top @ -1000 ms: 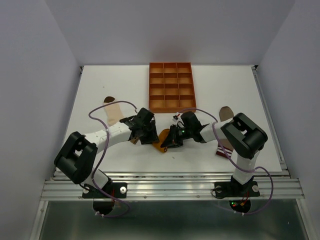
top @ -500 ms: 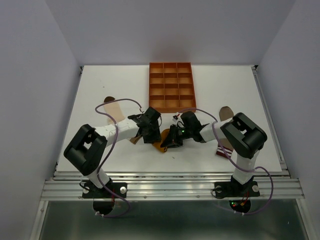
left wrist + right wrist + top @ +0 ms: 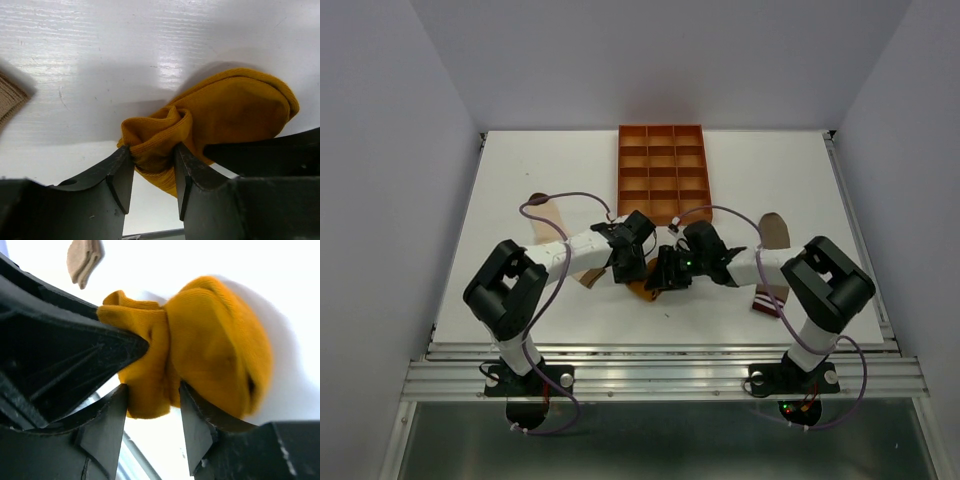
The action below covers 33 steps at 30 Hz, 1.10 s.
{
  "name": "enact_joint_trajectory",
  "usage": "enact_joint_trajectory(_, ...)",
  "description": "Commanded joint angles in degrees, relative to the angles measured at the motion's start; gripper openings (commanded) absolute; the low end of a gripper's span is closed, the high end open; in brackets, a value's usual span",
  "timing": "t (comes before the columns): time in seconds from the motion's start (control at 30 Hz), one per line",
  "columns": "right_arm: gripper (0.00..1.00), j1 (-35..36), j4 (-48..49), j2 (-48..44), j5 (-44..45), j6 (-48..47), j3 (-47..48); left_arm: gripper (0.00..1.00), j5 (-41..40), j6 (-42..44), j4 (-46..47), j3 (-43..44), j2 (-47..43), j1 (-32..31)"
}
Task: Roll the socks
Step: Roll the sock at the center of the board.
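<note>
The mustard-yellow sock [image 3: 642, 291] lies bunched at the table's front middle, between both grippers. My left gripper [image 3: 630, 268] is shut on a folded edge of it [image 3: 235, 110], its fingertips [image 3: 122, 172] pinching the fabric. My right gripper [image 3: 661, 280] is opening on the same sock [image 3: 215, 350] from the other side, right against the left gripper's fingers. The cream sock [image 3: 545, 218] lies flat at the left under the left arm; a bit of it shows in the left wrist view [image 3: 7, 102]. The taupe-brown sock [image 3: 774, 229] lies at the right, its striped cuff [image 3: 767, 301] toward the front.
The orange gridded tray [image 3: 621, 170] stands at the back middle, just behind the two grippers. Purple cables loop over both arms. The table's front rail [image 3: 660, 375] runs close below the grippers.
My left arm has shifted right, keeping its gripper on the mustard sock beside the right gripper. The right gripper has stayed on the sock; its elbow shifted slightly.
</note>
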Motion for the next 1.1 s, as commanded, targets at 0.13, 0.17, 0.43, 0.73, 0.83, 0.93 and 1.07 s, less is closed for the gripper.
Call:
enact_joint_trajectory(0.13,0.54,-0.4,-4.8,-13.0,12.3,-12.3,-5.7,0.40,-4.6,0.5,-5.5,-0.7,5.9,-1.5)
enact_joint_trajectory(0.17,0.54,0.1,-4.3,-14.5,12.7,-12.6,-6.5,0.40,-4.6,0.7,-5.6,-0.6,6.0,-1.7)
enact_joint_trajectory(0.43,0.56,6.3,-2.2,-26.6,18.3,-20.7,-10.7,0.40,-3.9,0.6,-6.6,0.4,6.7,-2.3)
enact_joint_trajectory(0.73,0.57,20.5,-3.5,-25.6,36.6,-29.7,-6.5,0.40,-3.6,0.2,-7.9,1.2,7.1,-3.0)
enact_joint_trajectory(0.83,0.57,25.0,-3.8,-23.4,42.0,-33.6,-4.7,0.40,-3.2,0.1,-8.0,1.1,7.2,-3.1)
enact_joint_trajectory(0.93,0.58,28.5,-4.2,-20.5,46.4,-36.8,-2.6,0.40,-2.8,0.2,-8.1,1.0,7.3,-3.2)
enact_joint_trajectory(1.07,0.58,30.4,-5.3,-16.2,49.7,-39.1,0.3,0.40,-2.1,0.2,-7.9,0.9,7.4,-3.2)
